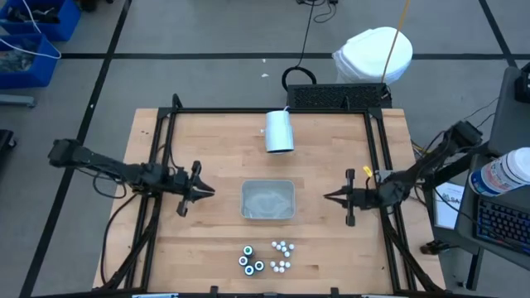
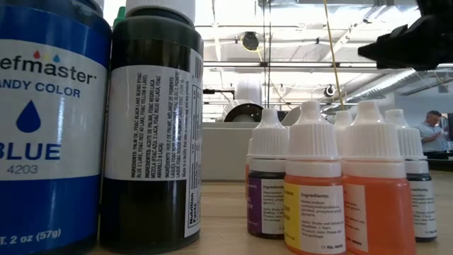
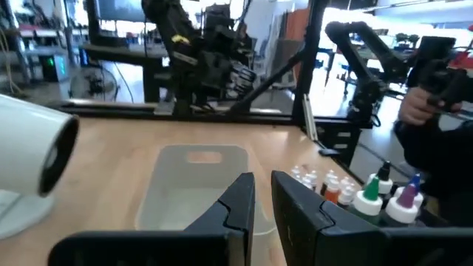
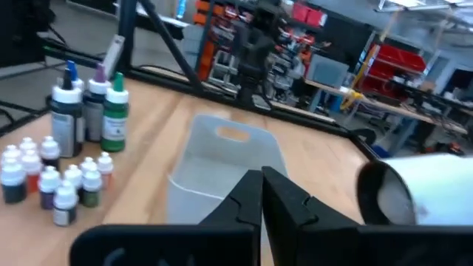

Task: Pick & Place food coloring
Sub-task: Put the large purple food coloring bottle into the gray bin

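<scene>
Both arms hang over the desk [image 1: 199, 248], facing each other across the clear plastic bin [image 1: 267, 200] at its centre. The left gripper [image 1: 207, 191] sits at the bin's nine o'clock, jaws narrowly parted with a slim gap between the fingers [image 3: 233, 210] and nothing in it. The right gripper [image 1: 330, 197] sits at the bin's three o'clock, jaws pressed together, holding nothing. The food coloring [image 1: 265, 257] stands at the bin's six o'clock, near the desk's front edge: four wider bottles [image 1: 249, 259] bunched together, with the small white-capped bottles [image 1: 281, 256] just beside them toward three o'clock. None of it is touched. A white lamp-like device stands on its base at the bin's twelve o'clock. Across the room, a person [image 2: 429, 133] is visible far behind the desk.
</scene>
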